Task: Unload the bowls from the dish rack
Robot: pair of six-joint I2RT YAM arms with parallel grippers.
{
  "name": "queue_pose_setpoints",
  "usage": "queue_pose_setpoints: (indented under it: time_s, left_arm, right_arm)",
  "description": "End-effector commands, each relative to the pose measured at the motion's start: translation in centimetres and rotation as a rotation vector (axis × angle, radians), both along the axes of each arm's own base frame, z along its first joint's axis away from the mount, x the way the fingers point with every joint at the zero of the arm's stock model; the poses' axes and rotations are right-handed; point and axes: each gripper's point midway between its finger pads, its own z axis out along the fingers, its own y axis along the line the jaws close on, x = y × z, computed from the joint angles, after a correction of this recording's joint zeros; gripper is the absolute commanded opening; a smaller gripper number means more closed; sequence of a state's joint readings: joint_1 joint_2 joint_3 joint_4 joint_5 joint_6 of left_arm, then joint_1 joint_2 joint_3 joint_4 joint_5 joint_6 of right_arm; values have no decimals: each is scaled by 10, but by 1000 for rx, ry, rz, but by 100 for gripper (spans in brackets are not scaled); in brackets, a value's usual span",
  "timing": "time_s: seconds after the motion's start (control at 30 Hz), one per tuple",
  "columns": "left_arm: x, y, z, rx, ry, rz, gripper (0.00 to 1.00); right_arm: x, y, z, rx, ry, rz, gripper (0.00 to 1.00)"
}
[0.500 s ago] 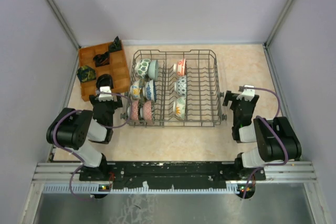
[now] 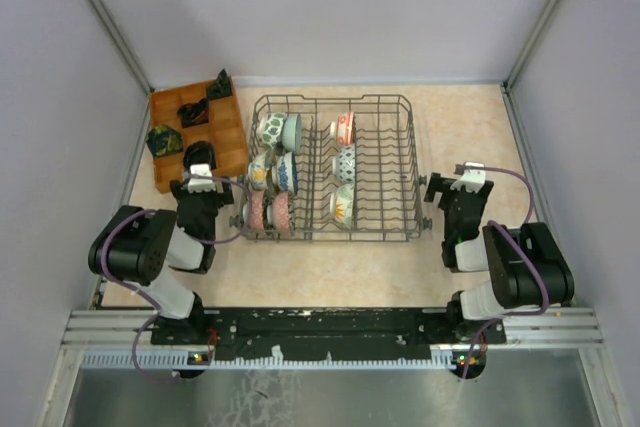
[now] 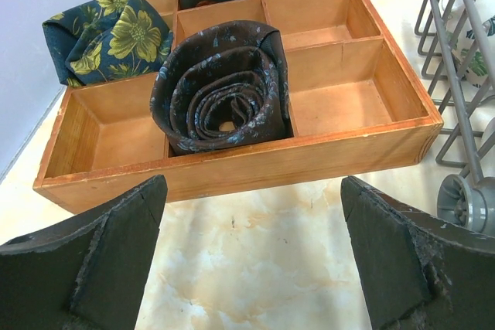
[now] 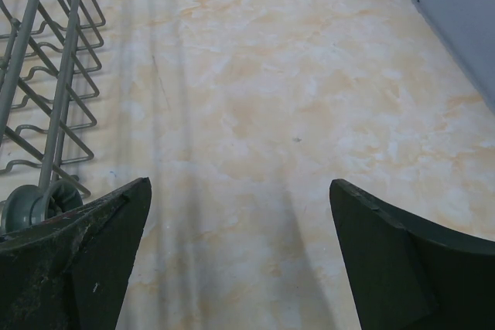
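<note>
Nearest, both arms sit exactly as they did half a second ago (nothing has shifted), so I judge unloading has not begun. The left gripper (image 3: 251, 191) and right gripper (image 4: 240, 187) are spread wide and empty over the tabletop (image 2: 330, 267). Each hangs just beside a near corner of the dish rack (image 2: 385, 177). Nine bowls (image 2: 270, 129) stand on edge inside it. Beyond the left gripper lies a wooden tray (image 3: 232, 175) of rolled cloths (image 3: 220, 86).

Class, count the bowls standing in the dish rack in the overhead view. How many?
9 bowls in the dish rack: left side, pairs at far, middle, near; centre column, far, middle, near. More may be hidden.
</note>
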State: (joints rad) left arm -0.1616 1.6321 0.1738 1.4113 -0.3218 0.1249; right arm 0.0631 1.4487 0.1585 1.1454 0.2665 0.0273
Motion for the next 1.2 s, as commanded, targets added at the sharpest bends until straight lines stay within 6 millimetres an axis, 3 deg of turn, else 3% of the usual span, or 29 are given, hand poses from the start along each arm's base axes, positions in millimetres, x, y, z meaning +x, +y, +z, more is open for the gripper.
queue_pose_setpoints:
  time_s: [0.0, 0.07, 0.23, 0.37, 0.47, 0.6, 0.7, 0.8, 0.9, 1.0, 1.17]
  left_arm:
    - [6, -3, 15, -26, -49, -11, 100]
    - [6, -3, 16, -25, -54, -10, 100]
    - [-2, 2, 24, -37, -88, 20, 99]
    - [-2, 9, 33, -39, -95, 75, 99]
    - [-1, 16, 46, -47, -81, 131, 99]
    - [2, 29, 61, -103, -17, 245, 99]
    - [4, 27, 83, -207, -20, 270, 99]
    - [6, 7, 104, -352, 5, 192, 99]
    - [3, -12, 129, -413, -16, 85, 99]
    - [-7, -22, 145, -441, -36, 14, 99]
    - [-15, -45, 148, -557, -16, -84, 99]
  right_arm:
    - [11, 1, 27, 8, -100, 1, 99]
    - [9, -3, 30, 8, -112, -26, 99]
    - [7, -14, 59, 28, -83, -100, 99]
    - [-1, -27, 99, 77, -147, -195, 99]
    - [1, -25, 123, 118, -128, -197, 99]
    - [15, 8, 146, 166, -4, -27, 99]
    - [22, 36, 175, 288, -10, 86, 99]
    - [8, 84, 208, 389, -77, 355, 99]
    - [-7, 110, 230, 487, -127, 497, 99]
    - [-11, 124, 225, 509, -55, 536, 99]
    - [-13, 148, 209, 420, 63, 511, 99]
